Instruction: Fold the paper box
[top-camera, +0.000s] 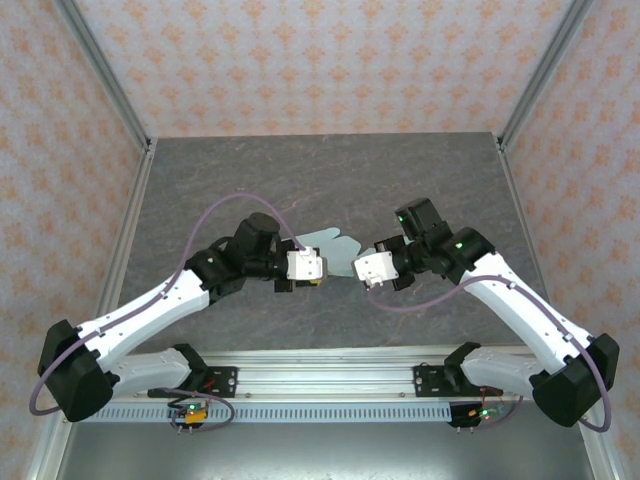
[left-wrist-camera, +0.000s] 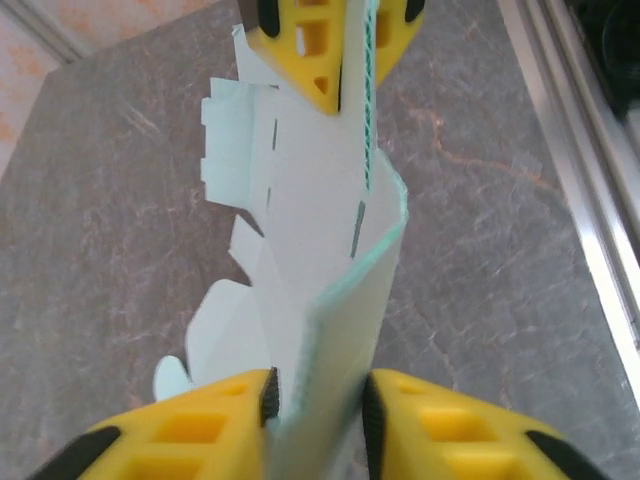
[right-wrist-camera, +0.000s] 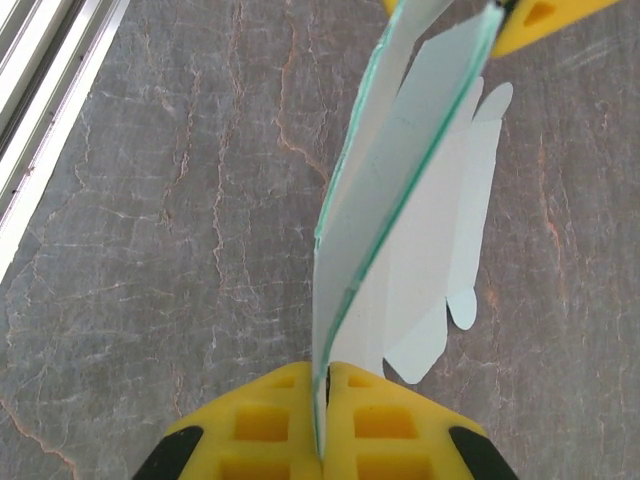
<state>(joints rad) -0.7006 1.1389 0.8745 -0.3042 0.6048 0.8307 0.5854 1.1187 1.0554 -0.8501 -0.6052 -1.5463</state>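
Note:
The paper box is a pale mint-blue die-cut card held off the grey table between both arms near the table's middle. My left gripper is closing on one end. In the left wrist view the folded card rises from between the yellow fingers of the gripper, its two layers bowed apart and touching both pads. My right gripper holds the opposite end. In the right wrist view that gripper is pinched tight on the card's edge. Flaps and tabs hang down to one side.
The dark stone-patterned table spreads out under the card. Patterned walls with metal posts enclose the back and sides. An aluminium rail carrying the arm bases runs along the near edge.

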